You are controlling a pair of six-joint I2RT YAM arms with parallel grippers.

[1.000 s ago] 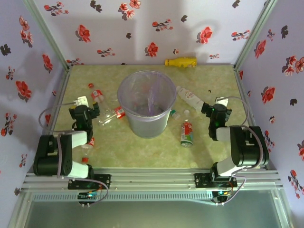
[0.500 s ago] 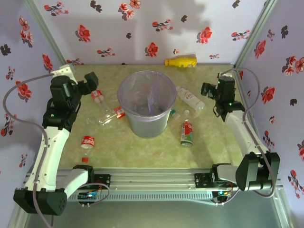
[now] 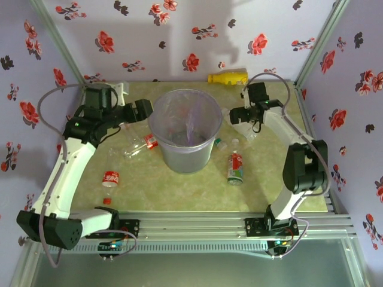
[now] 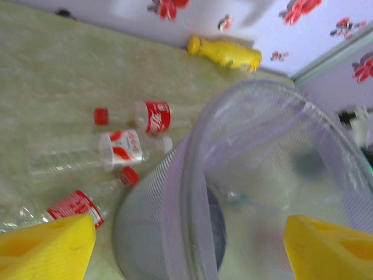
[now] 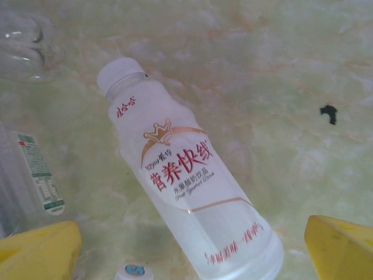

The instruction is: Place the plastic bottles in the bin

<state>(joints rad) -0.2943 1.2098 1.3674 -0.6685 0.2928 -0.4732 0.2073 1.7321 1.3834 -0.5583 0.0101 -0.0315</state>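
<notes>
Your right gripper [image 5: 193, 248] hovers over the white bottle [image 5: 186, 175] with its jaws spread wide and nothing in them. The bottle lies flat on the table [image 3: 179, 191], just right of the bin [image 3: 187, 156], and sits slantwise across the gap between the fingertips. If you close on it like that, the smooth round body will likely roll or squirt out, so square the wrist to it first. A clear bottle [image 5: 32, 169] lies close by the left finger, and a careless descent could pin or nudge it.

Your left gripper [image 4: 189, 245] is also wide open and empty, and hangs right over the bin's left rim. The bin looks light. A downward or sideways move here could catch the rim and shove or tip it. Closing now would grab the rim, not a bottle.

The white bottle is milky with a white cap, and it has red and gold print on its side. The bin stands upright mid-table. It is tall, round, translucent greyish-lilac, and narrower at the base. I can't tell what lies inside it.

Other bottles are scattered on the table:
- A yellow bottle [image 3: 227, 77] lies at the back wall.
- A red-labelled bottle [image 3: 235, 167] lies to the front right of the bin.
- Several red-capped bottles [image 4: 125, 149] lie to the bin's left.
</notes>
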